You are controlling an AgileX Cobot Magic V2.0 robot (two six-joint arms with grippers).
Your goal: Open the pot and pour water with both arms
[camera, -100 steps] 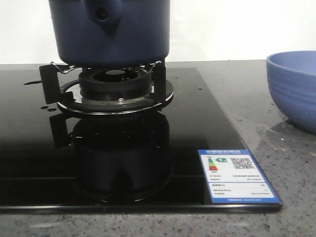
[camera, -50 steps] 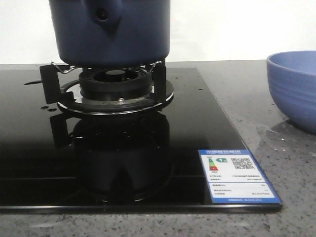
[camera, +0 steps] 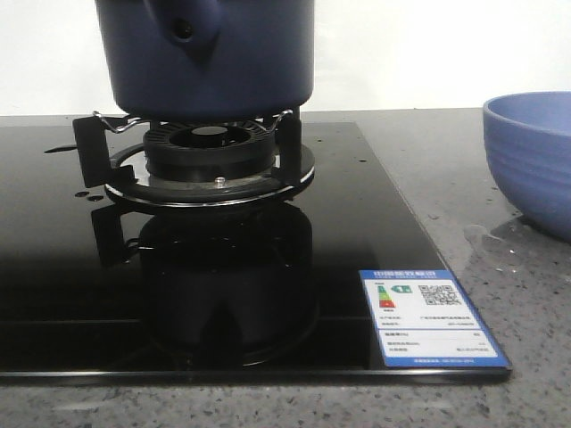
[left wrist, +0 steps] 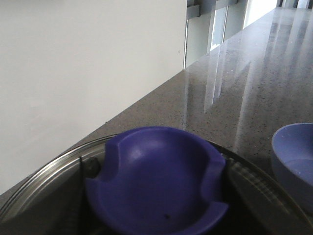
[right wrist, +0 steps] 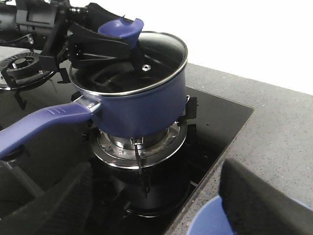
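The dark navy pot [camera: 205, 58] stands on the gas burner [camera: 210, 152], its stub handle with the round hole facing the front camera. From the right wrist view the pot [right wrist: 142, 110] shows a glass lid [right wrist: 151, 61] resting on it and a long blue handle [right wrist: 44, 122]. My left gripper [right wrist: 105, 41] is shut on the lid's blue knob [left wrist: 156, 181], which fills the space between its dark fingers [left wrist: 90, 169]. My right gripper [right wrist: 156, 205] hangs open in front of the stove, away from the pot, with nothing between its fingers [right wrist: 264, 200].
A lighter blue bowl [camera: 535, 160] sits on the grey counter to the right of the black glass hob [camera: 357, 223]; the same bowl [right wrist: 210, 223] lies below my right gripper. A second burner [right wrist: 22, 66] is beyond the pot. An energy label [camera: 428, 316] marks the hob's front corner.
The pot has shifted slightly to the right on the burner. Nothing else has visibly moved.
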